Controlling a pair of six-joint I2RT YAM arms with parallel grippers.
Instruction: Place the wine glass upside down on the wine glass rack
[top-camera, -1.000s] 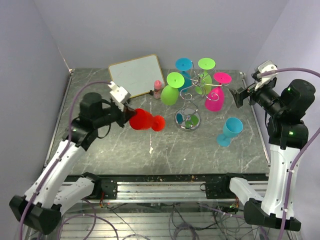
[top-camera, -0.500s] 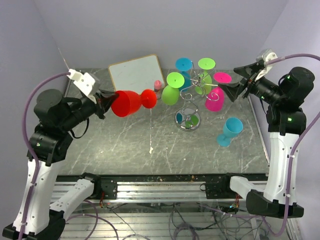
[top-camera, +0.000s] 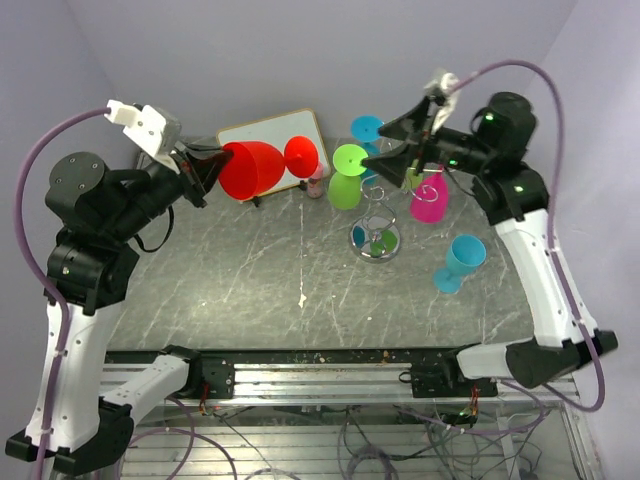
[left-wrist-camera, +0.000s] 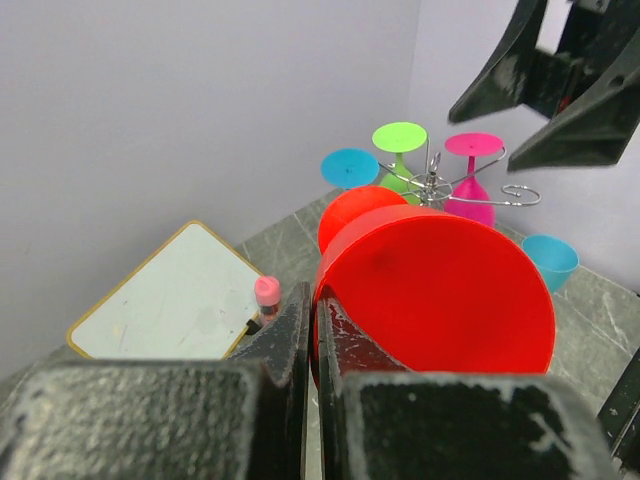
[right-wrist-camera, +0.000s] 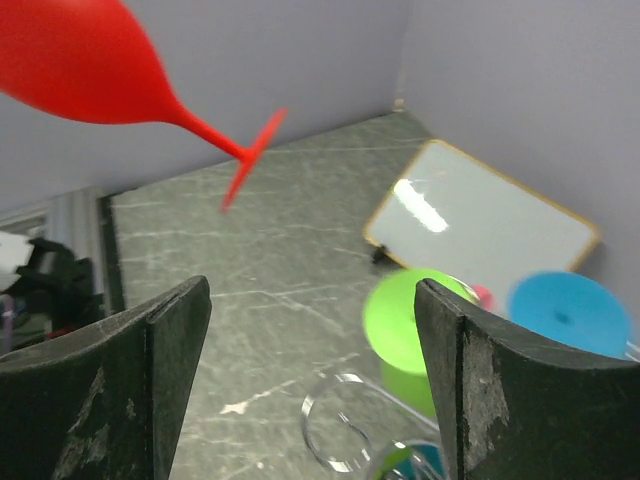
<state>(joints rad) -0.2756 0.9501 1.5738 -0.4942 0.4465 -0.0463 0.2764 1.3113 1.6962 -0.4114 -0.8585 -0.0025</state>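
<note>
Your left pincer (top-camera: 205, 165) is clamped tight on the rim of the red wine glass (top-camera: 255, 168), holding it sideways in the air. Your right pincer (top-camera: 385, 143) gapes wide, gripping nothing. Just below it, the wine glass rack (top-camera: 376, 243) carries inverted coloured glasses (top-camera: 430, 203).

Red wine glass (top-camera: 250, 170) (silver rack (top-camera: 375, 246))

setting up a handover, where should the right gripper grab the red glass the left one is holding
Probably the thin stem, between bowl and foot. The red wine glass lies sideways, the left gripper pinching its rim, foot pointing toward the open right gripper. Come from that foot side, jaws straddling the stem.
</note>
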